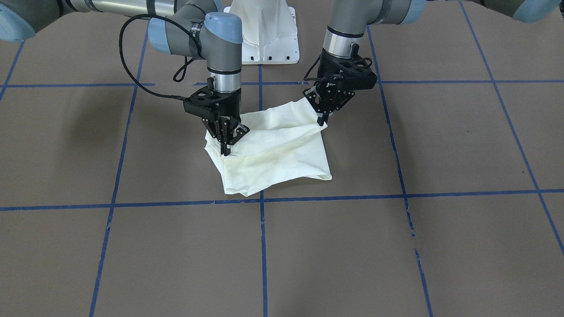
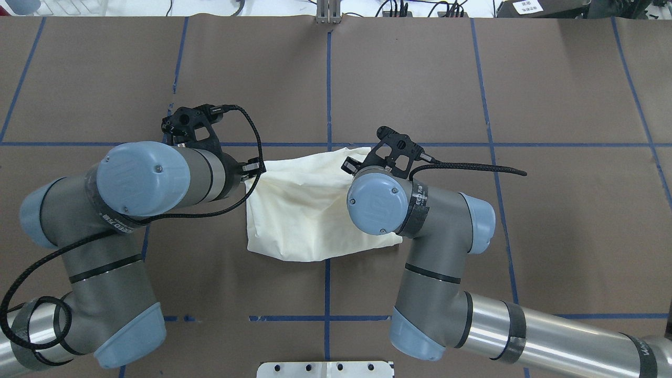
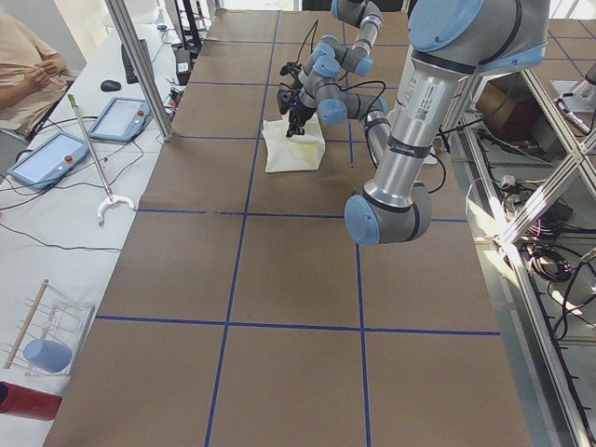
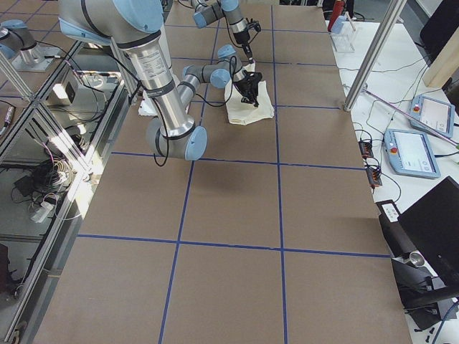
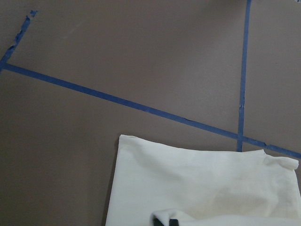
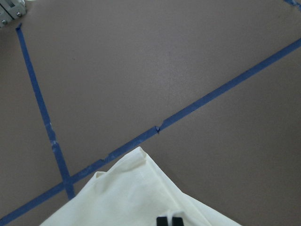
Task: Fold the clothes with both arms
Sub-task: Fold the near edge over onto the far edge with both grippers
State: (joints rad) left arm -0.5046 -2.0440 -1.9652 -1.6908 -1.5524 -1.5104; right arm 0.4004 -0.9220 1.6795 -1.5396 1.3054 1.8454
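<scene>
Front view: the right gripper (image 1: 225, 149) is clamped on one corner of the shirt's (image 1: 273, 154) top layer. The left gripper (image 1: 323, 119) pinches the opposite corner, held higher. The edge sags between them, and the rest lies on the table (image 1: 440, 145) beneath both.

Overhead: the shirt (image 2: 299, 210) spreads between the two arms (image 2: 375, 202), which partly hide the grippers.

Side views: the shirt (image 3: 293, 149) sits under both grippers, too small to judge their grip.

Left wrist: dark fingertips (image 5: 173, 221) are closed on a cloth fold, with the shirt ahead.

Right wrist: fingertips (image 6: 162, 220) are together on cloth, with a shirt corner just ahead.
</scene>
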